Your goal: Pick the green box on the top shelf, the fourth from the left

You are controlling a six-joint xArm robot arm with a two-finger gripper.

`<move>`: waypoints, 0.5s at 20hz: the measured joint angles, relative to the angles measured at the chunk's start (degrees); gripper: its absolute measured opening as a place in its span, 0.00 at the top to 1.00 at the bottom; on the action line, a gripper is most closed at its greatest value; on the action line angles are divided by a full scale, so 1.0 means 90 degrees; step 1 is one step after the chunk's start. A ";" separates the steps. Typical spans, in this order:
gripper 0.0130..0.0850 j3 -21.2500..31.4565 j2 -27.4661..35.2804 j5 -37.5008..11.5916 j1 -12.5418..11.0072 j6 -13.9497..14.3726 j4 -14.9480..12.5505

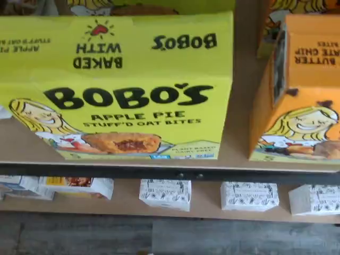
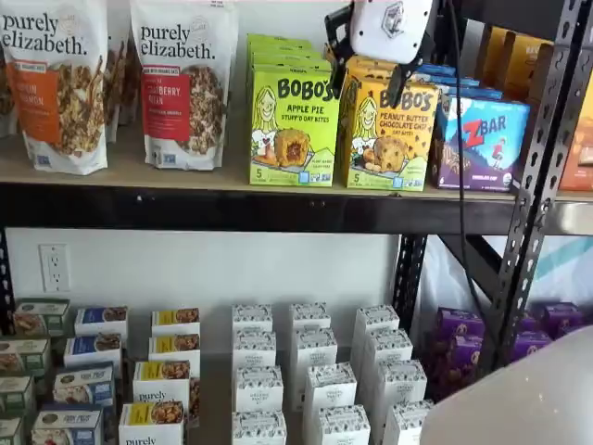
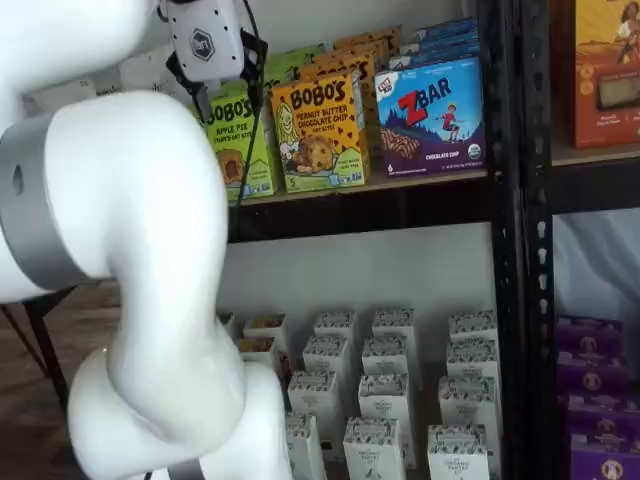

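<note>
The green box (image 2: 292,125), a lime-green Bobo's Apple Pie box, stands upright at the front of the top shelf (image 2: 139,176), with more like it behind. It shows in both shelf views (image 3: 235,140) and fills the wrist view (image 1: 122,90), seen from in front and above. My gripper (image 2: 366,79) hangs in front of the shelf at the height of the box tops. Its white body is above and its two black fingers are apart, open and empty. In a shelf view my gripper (image 3: 228,95) lies across the green box's upper part.
A yellow-orange Bobo's peanut butter box (image 2: 389,130) stands right beside the green box, then a blue ZBar box (image 2: 482,139). Granola bags (image 2: 185,83) stand to its left. Black uprights (image 2: 542,167) frame the right side. Small white boxes (image 2: 310,371) fill the lower shelf. My white arm (image 3: 150,250) blocks part of the view.
</note>
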 joint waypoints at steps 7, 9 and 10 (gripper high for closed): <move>0.00 -0.0210 0.0288 -0.0326 0.0143 0.0110 0.0148; 0.00 -0.0288 0.0366 -0.0374 0.0160 0.0116 0.0204; 0.00 -0.0325 0.0404 -0.0407 0.0173 0.0122 0.0227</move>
